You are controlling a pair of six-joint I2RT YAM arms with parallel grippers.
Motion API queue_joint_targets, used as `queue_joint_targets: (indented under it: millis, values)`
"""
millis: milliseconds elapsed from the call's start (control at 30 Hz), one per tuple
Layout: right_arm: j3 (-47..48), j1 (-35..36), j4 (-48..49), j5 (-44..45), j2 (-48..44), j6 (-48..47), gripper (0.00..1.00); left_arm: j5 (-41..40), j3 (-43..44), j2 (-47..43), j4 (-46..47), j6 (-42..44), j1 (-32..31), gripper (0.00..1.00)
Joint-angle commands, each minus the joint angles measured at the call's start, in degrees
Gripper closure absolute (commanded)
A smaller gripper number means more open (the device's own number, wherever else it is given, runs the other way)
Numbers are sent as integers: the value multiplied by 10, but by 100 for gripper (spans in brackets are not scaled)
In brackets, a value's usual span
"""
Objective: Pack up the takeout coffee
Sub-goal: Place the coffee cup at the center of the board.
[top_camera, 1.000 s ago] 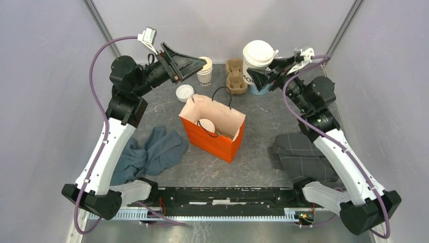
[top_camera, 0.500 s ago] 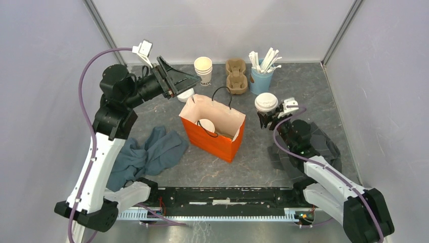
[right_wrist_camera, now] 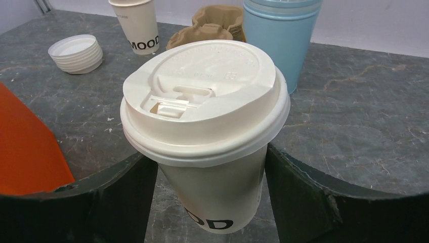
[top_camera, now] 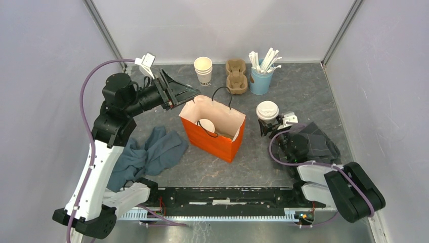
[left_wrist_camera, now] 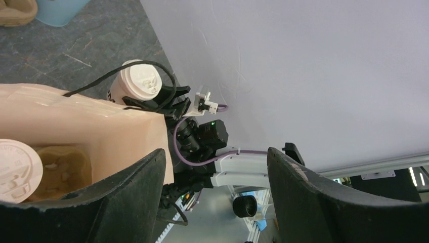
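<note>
My right gripper point(top_camera: 268, 124) is shut on one takeout coffee point(top_camera: 267, 110), a cream paper cup with a white sip lid point(right_wrist_camera: 207, 96), and holds it upright just right of the orange paper bag point(top_camera: 212, 136). In the right wrist view both fingers point(right_wrist_camera: 116, 197) press the cup's sides below the lid. A second lidded takeout coffee point(top_camera: 206, 125) stands inside the bag, also seen in the left wrist view point(left_wrist_camera: 15, 169). My left gripper point(top_camera: 189, 96) hangs open by the bag's back left rim with nothing between its fingers point(left_wrist_camera: 136, 192).
Along the back stand a stack of lidless cups point(top_camera: 203, 70), a cardboard cup carrier point(top_camera: 236, 76) and a blue cup of stirrers point(top_camera: 261, 76). A stack of loose lids point(right_wrist_camera: 76, 52) lies back left. A blue cloth point(top_camera: 152, 152) and a dark cloth point(top_camera: 313, 144) lie at the front.
The right arm brought the lidded cup from the back right down and nearer, to beside the bag's right side. The left gripper dropped slightly toward the bag's rim.
</note>
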Motion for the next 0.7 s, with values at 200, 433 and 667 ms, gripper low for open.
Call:
queue_joint_targets:
  millis: [200,433,667]
  values:
    - [-6,2,201,-34,114,19,22,2,6,-22,-30,50,0,21]
    - [29,9,184,-51,172,15,21,4,0,-29,-29,48,-1,21]
    - [59,16,173,-61,221,17,21,5,-1,-34,-28,53,-1,21]
